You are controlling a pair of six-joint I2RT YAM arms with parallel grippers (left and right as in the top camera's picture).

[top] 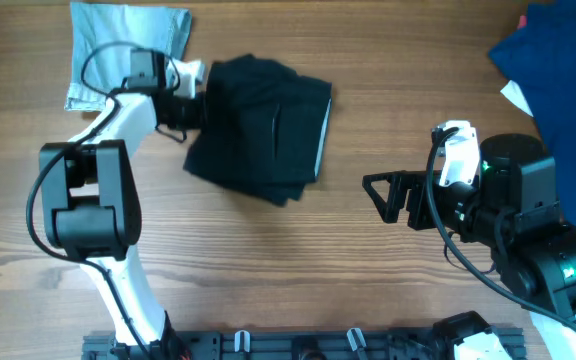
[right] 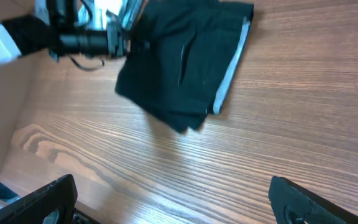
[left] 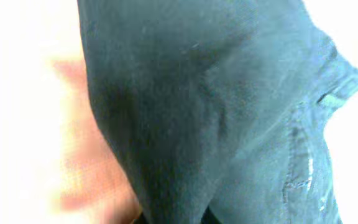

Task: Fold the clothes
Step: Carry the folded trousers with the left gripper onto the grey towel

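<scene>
A black garment (top: 261, 125), folded into a rough rectangle with a pale edge on its right side, lies on the wooden table left of centre. My left gripper (top: 196, 103) is at its left edge and shut on the cloth. In the left wrist view the dark fabric (left: 216, 106) fills the middle of the frame and runs down between the fingertips (left: 173, 219). My right gripper (top: 378, 195) is open and empty, high over bare wood to the right of the garment. The right wrist view shows its fingers wide apart (right: 179, 211), with the black garment (right: 179, 56) beyond them.
A folded light blue garment (top: 128, 45) lies at the back left, behind the left arm. A pile of dark blue clothes (top: 563, 60) sits at the back right corner. Bare wooden table (top: 318, 260) lies between the arms and along the front.
</scene>
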